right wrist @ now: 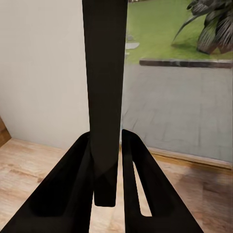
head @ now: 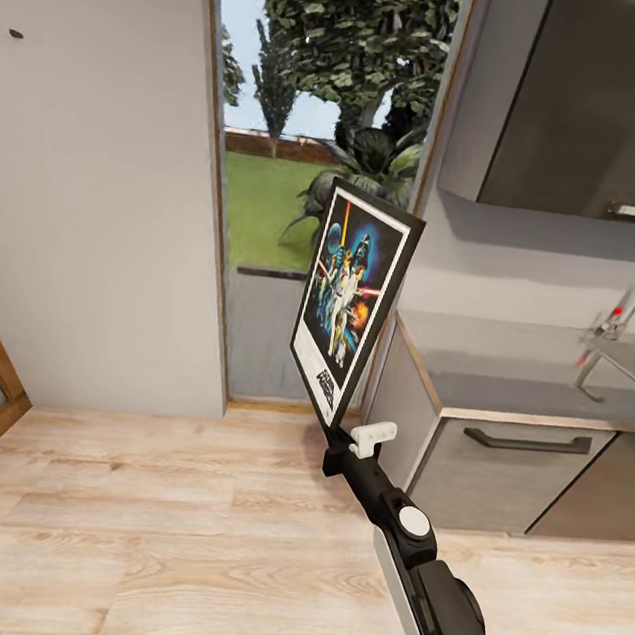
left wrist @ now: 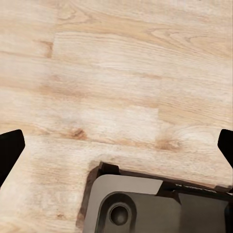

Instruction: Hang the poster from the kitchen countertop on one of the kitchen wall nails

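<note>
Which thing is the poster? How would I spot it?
Find the big window with the garden behind it. In front of its lower right corner, the right pincer holds up the poster by its bottom edge. It is the only tilted, black-framed picture, with bright figures on dark blue.

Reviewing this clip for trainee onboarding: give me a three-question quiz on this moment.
1. True or false: the poster lies flat on the kitchen countertop.
2. Which claw grips the poster? A) left B) right
3. Fill in: through the window behind the poster you see ___ and trees.

Key: 1 false, the right claw holds it up by its bottom edge; 2 B; 3 grass. A wall nail shows on the wall.
</note>
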### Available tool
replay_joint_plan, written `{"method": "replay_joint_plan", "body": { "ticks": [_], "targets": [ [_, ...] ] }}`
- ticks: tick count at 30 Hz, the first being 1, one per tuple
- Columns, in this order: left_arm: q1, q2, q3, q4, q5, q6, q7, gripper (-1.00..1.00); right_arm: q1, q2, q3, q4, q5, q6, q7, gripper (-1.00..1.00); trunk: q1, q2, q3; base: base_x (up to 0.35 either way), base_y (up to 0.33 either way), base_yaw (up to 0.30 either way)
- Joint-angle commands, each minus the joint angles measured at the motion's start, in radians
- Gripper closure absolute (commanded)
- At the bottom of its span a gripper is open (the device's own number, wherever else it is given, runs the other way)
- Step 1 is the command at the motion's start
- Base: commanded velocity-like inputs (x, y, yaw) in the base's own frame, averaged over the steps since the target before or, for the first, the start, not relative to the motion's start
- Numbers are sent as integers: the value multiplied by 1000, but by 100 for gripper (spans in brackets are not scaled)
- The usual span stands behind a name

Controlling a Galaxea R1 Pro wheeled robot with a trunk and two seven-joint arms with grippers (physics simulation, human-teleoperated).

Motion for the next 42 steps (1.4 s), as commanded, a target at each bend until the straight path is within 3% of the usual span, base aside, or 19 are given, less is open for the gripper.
{"method": "replay_joint_plan", "body": {
  "ticks": [1, 8, 21, 34, 42],
  "targets": [
    [1, 0, 3, -3, 10, 8, -5, -100, -1, 0, 0, -1, -12, 6, 3, 100, 1, -2, -1, 0, 0, 0],
    [1, 0, 3, -2, 10, -15, -5, -100, -1, 0, -1, -2, -12, 9, 3, 100, 1, -2, 1, 66, 65, 0],
    [1, 0, 2, 0, 10, -19, -6, -100, -1, 0, 1, -15, -12, 9, 3, 100, 1, -2, 2, 149, 257, 23],
    [1, 0, 2, 12, 10, -20, -8, -100, -1, 0, 1, -15, -12, 11, 3, 100, 1, -2, 2, 120, 272, 266],
    [1, 0, 2, 11, 10, -21, -8, -100, -1, 0, 1, -15, -12, 11, 3, 100, 1, -2, 2, 28, 68, 290]
  ]
}}
